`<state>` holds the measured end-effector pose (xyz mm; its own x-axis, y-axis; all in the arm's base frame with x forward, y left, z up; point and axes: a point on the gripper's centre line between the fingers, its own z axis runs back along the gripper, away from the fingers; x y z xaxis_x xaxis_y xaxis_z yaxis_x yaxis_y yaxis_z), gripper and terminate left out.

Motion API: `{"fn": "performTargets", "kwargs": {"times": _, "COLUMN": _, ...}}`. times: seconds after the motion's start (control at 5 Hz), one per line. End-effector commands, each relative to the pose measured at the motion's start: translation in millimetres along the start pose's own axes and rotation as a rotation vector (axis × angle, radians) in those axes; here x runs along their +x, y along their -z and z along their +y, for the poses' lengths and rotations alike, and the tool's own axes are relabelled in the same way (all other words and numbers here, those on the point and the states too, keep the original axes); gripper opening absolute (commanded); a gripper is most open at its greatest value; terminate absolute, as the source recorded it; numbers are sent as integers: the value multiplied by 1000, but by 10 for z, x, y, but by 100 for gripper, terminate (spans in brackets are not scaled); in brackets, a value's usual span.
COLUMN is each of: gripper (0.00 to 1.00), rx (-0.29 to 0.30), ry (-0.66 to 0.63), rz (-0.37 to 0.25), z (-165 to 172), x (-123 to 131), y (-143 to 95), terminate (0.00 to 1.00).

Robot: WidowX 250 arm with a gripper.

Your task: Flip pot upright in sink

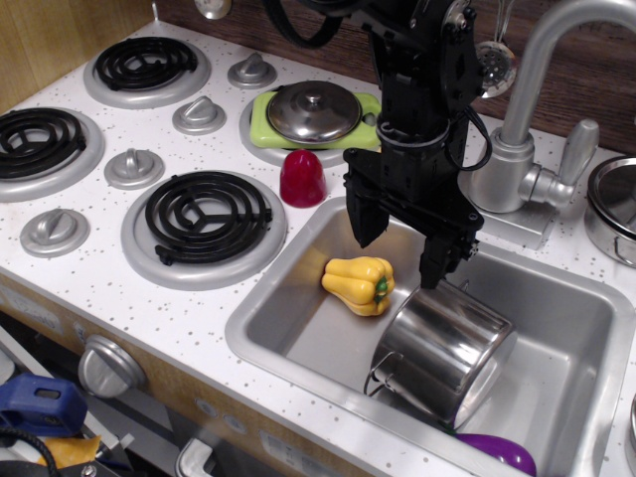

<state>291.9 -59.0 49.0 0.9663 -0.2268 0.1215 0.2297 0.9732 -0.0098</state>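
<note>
The shiny steel pot lies tilted on its side in the grey sink, with its base facing down-right and a thin wire handle low at its front left. My black gripper hangs just above the pot's upper left edge. Its jaws are spread wide and hold nothing. One fingertip is over the sink's back wall, the other is right at the pot's top edge. A yellow toy pepper lies on the sink floor to the left of the pot.
A purple object peeks out under the pot at the sink's front. A red cup stands on the counter behind the sink. A steel lid rests on a green plate. The faucet rises at the back right. A wider steel pot is at the right edge.
</note>
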Motion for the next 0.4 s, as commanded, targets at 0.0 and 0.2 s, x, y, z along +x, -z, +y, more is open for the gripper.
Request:
{"fn": "performTargets", "kwargs": {"times": 0.0, "gripper": 100, "rx": 0, "ry": 0, "rz": 0, "z": 0, "x": 0, "y": 0, "terminate": 0}}
{"fn": "performTargets", "kwargs": {"times": 0.2, "gripper": 100, "rx": -139, "ry": -18, "rz": -26, "z": -65, "x": 36, "y": 29, "terminate": 0}}
